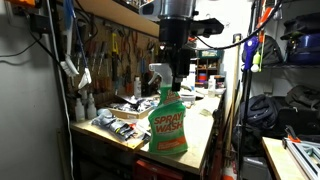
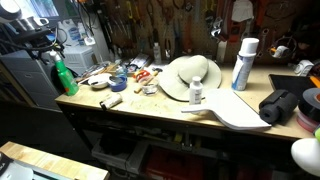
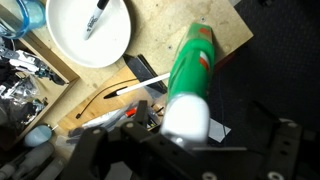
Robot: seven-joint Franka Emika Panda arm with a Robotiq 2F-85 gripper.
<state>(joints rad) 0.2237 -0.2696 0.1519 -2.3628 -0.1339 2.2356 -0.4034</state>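
A green spray bottle [image 1: 168, 122] with an orange "Spray 'n Wash" label is at the front corner of the wooden workbench [image 1: 200, 145]. My gripper [image 1: 178, 80] comes down from above and is open at its white top. In an exterior view the bottle [image 2: 63, 78] leans slightly at the bench's left end under the arm. In the wrist view the bottle [image 3: 190, 70] runs away from the jaws [image 3: 185, 125]. Its blurred white cap sits between the fingers and its base is over the bench corner.
A white hat [image 2: 188, 75] lies mid-bench with a small bottle [image 2: 196, 92] in front of it, and a plate shows as a white round shape in the wrist view [image 3: 90, 28]. A white and blue spray can [image 2: 243, 64], a black roll [image 2: 284, 105] and scattered tools [image 2: 118, 80] are also on the bench. Tools hang on the back wall [image 2: 150, 25].
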